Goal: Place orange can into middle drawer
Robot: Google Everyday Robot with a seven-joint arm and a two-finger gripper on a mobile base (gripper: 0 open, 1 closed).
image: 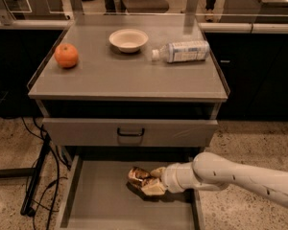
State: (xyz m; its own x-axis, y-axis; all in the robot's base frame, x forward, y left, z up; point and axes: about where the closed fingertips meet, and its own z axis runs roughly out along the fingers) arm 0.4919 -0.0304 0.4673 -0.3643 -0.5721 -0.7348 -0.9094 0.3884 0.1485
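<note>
The gripper (pixel 151 181) is sitting in the lower middle of the frame, inside the open middle drawer (pixel 100 206). It is clasping the orange can (pixel 138 176) between its two pale fingers (pixel 157 172), one lying along the can's upper side and the other along its lower side. The can is being held tilted, its mottled gold and brown end pointing toward the left of the frame. It is hanging low over the right half of the drawer's flat grey floor and casting a dark shadow right beneath itself; whether it is touching the floor cannot be told.

The white arm (pixel 240 177) is reaching in from the lower right edge of the frame, crossing over the drawer's right wall.

Just above the open drawer, a closed drawer face (pixel 182 132) with a black loop handle (pixel 130 132) is running across the middle of the frame. Above that, the grey cabinet top (pixel 134 78) is filling the upper centre. An orange fruit (pixel 66 55) is sitting on its left side, a white bowl (pixel 128 40) is standing near the back centre, and a clear plastic bottle (pixel 182 51) is lying on its side to the right of the bowl.

Black cables (pixel 38 186) are trailing over the speckled floor (pixel 252 140) at the lower left.
</note>
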